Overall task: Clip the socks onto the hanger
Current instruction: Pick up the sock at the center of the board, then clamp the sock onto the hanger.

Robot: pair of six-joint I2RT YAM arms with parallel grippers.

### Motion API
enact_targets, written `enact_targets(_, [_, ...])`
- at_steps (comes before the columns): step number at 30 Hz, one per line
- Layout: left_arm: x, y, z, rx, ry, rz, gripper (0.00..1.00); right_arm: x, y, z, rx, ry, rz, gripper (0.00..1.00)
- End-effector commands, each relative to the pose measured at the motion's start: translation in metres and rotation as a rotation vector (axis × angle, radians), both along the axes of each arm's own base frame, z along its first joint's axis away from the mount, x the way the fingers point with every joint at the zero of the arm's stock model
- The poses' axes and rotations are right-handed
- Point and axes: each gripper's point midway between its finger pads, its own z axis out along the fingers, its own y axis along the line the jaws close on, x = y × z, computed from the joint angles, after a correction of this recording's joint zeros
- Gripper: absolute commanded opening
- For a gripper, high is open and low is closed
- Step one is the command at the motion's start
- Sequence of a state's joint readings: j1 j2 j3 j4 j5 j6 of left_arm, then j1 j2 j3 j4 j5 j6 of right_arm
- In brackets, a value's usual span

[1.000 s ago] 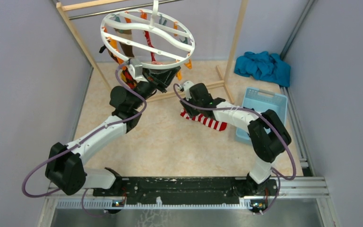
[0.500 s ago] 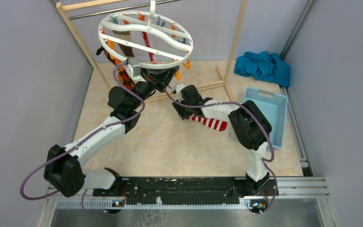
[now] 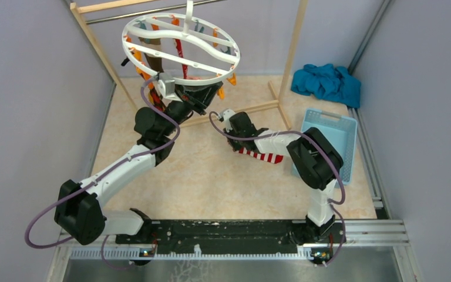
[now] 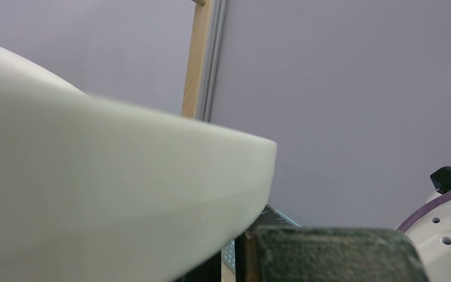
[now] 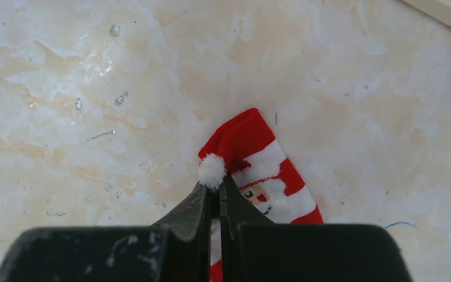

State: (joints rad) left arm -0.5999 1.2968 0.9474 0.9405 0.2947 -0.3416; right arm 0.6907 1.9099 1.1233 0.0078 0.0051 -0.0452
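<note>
The hanger, a round white ring with cross bars and orange clips, hangs at the back with several socks clipped under it. My left gripper is shut on its near rim. In the left wrist view that white rim fills the left side, against one dark pad. A red-and-white striped Santa sock lies on the floor. My right gripper is down on the sock's left end. In the right wrist view it is shut on the sock, just below the white pompom.
The wooden rack with its metal rod carries the hanger. A light blue basket stands at the right, partly behind my right arm. A teal cloth heap lies at the back right. Grey walls close both sides.
My right gripper has shut on the striped sock's end; before, its jaws were open over it. The left gripper still holds the hanger's rim.
</note>
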Motion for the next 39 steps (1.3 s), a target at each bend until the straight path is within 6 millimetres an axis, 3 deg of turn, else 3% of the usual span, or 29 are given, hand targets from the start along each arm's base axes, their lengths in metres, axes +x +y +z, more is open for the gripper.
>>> enact_targets(1, [-0.005,-0.002,-0.001,0.019,-0.001,-0.015,0.0,-0.009,-0.013,0.012,-0.005,0.0,-0.034,0.0])
enact_targets(5, [-0.005,-0.001,0.001,0.015,-0.002,-0.013,0.0,-0.014,-0.014,0.049,0.075,-0.093,-0.003,0.0])
enact_targets(17, [-0.008,-0.003,0.004,0.002,0.004,-0.036,0.0,-0.084,-0.041,0.188,0.421,-0.333,0.236,0.0])
enact_targets(20, [-0.009,-0.004,0.006,0.002,0.002,-0.048,0.0,-0.092,-0.048,0.218,0.507,-0.357,0.304,0.0])
enact_targets(25, [-0.014,-0.005,0.008,-0.004,0.007,-0.072,0.0,-0.092,-0.045,0.249,0.593,-0.368,0.363,0.0])
enact_targets(32, [-0.016,-0.005,0.007,-0.015,0.024,-0.089,0.0,-0.056,-0.054,0.281,0.617,-0.487,0.183,0.0])
enact_targets(39, [-0.01,-0.01,0.006,-0.034,0.063,-0.106,0.0,-0.053,-0.036,0.322,0.636,-0.603,0.186,0.0])
